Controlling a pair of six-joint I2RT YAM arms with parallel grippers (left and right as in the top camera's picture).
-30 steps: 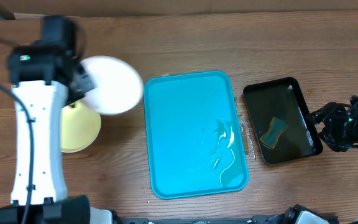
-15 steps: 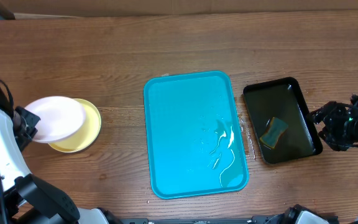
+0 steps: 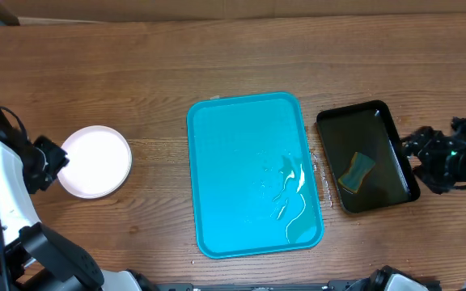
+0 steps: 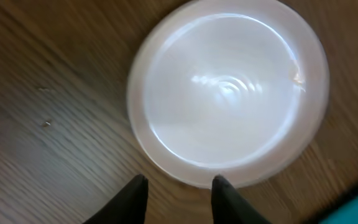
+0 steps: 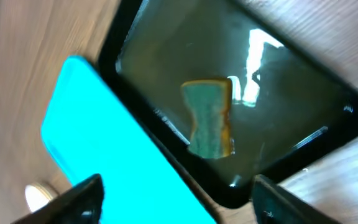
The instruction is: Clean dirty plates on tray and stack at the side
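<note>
Item under inspection: white plate (image 3: 95, 162). It lies flat on a yellow plate, well to the left of the turquoise tray (image 3: 253, 174) and clear of it.

Handling, as judged: stiff and light, shallow, with a glossy face that looks slick and may be wet. The raised rim is the only sound place to take hold, pinched across its edge at the near side. A grip on the flat face would likely slip.

Appearance: round, white with a faint pink cast, highlights in the well. One small orange speck (image 4: 297, 78) sits on the rim, so cleanliness is not fully confirmed.

Left gripper (image 4: 179, 199): fingers parted, bare wood showing between them, tips well above the plate's near rim, pinching nothing.

The turquoise tray holds no plates, only a streak of water (image 3: 294, 194) toward its right side. Just beside it stands the black tray (image 3: 330, 121) with a sponge (image 3: 356, 170) inside.

Right gripper (image 5: 178, 186): fingers spread wide and empty, hanging above the black tray.
</note>
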